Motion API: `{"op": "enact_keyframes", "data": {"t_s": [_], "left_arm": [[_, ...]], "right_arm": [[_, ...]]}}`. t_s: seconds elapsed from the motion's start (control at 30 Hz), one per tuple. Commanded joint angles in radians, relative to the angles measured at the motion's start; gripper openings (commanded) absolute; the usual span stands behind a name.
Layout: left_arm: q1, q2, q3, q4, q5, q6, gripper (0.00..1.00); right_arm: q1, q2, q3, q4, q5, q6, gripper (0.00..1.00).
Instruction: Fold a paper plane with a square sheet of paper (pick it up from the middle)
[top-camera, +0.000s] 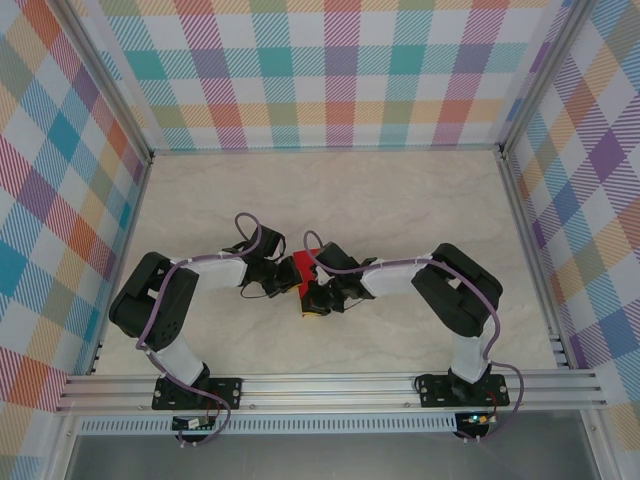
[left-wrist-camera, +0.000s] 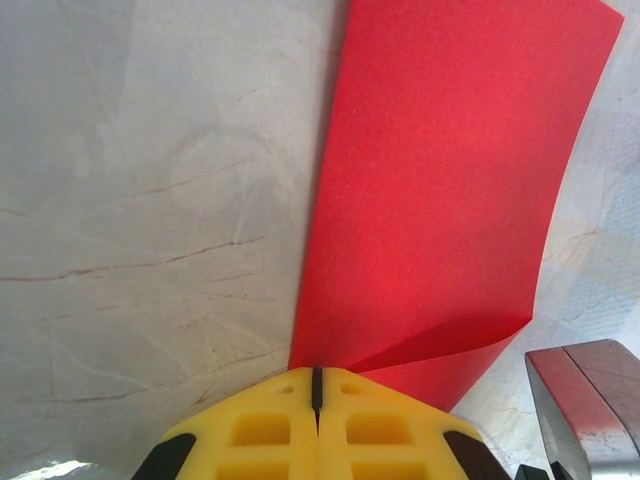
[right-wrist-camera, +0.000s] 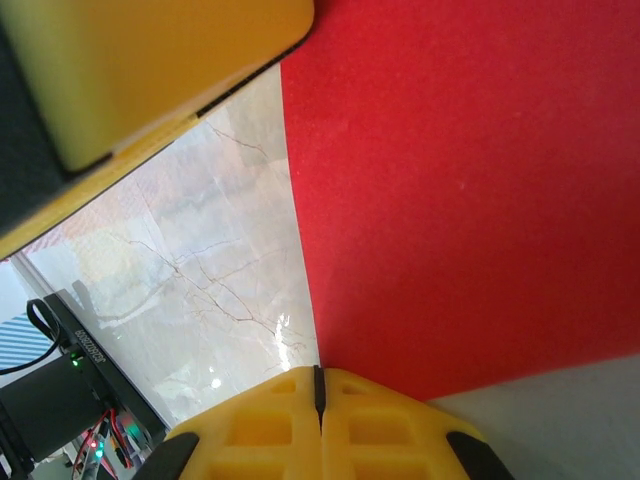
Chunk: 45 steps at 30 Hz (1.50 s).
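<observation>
Left fingers (left-wrist-camera: 306, 394) are fully closed, yellow pads pressed together with only a thin seam between them, and the square sheet of paper (left-wrist-camera: 450, 190) is pinched at their tips. From that pinch the sheet is seen fanning up and away from the wrist camera. A lower flap is curled over just above the tips, so two red layers are shown there. Right fingers (right-wrist-camera: 330, 388) are likewise shut tight, and the red sheet (right-wrist-camera: 470, 190) is drawn down to a point exactly at their seam, so it appears to be clamped there too. In the right wrist view a large blurred yellow finger (right-wrist-camera: 150, 70) is seen at top left, just beside the sheet's upper edge; contact cannot be confirmed. In the left wrist view a glossy grey part (left-wrist-camera: 585, 400) with a red reflection is seen at bottom right, close to the sheet's lower edge; what it belongs to cannot be told. The sheet lies on the pale marbled surface (left-wrist-camera: 150, 220), which is visible on both sides. From above, both sets of fingers, left (top-camera: 283, 274) and right (top-camera: 316, 296), are brought together near the middle of the surface (top-camera: 400, 200), with the red paper (top-camera: 301, 266) between them and mostly covered by the wrists. Both arms are bent inward from their bases at the near rail, with checked walls on three sides.
</observation>
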<state>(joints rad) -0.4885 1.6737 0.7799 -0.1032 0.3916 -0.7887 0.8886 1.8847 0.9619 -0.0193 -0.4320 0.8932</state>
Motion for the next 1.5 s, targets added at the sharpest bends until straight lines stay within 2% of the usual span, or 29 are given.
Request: {"op": "enact_keyframes", "data": {"t_s": [0.0, 0.2, 0.5, 0.8, 1.13, 1.47], "left_arm": [[-0.007, 0.029, -0.034, -0.099, -0.081, 0.006, 0.0], [-0.007, 0.026, -0.036, -0.102, -0.085, 0.006, 0.0], [-0.007, 0.023, -0.033, -0.105, -0.085, 0.007, 0.0], [-0.007, 0.021, -0.03, -0.107, -0.084, 0.007, 0.0], [-0.009, 0.019, -0.01, -0.115, -0.069, 0.024, 0.0], [-0.019, -0.046, 0.022, -0.09, -0.022, 0.031, 0.0]], "right_arm": [[0.015, 0.03, 0.014, -0.058, 0.003, -0.03, 0.0], [0.018, -0.042, 0.001, -0.019, -0.008, -0.032, 0.01], [0.021, 0.021, 0.0, -0.042, 0.001, -0.022, 0.0], [-0.015, -0.116, 0.011, -0.071, 0.078, -0.036, 0.01], [-0.084, -0.071, 0.018, -0.081, 0.094, -0.053, 0.01], [-0.093, -0.009, 0.016, -0.082, 0.1, -0.032, 0.0]]}}
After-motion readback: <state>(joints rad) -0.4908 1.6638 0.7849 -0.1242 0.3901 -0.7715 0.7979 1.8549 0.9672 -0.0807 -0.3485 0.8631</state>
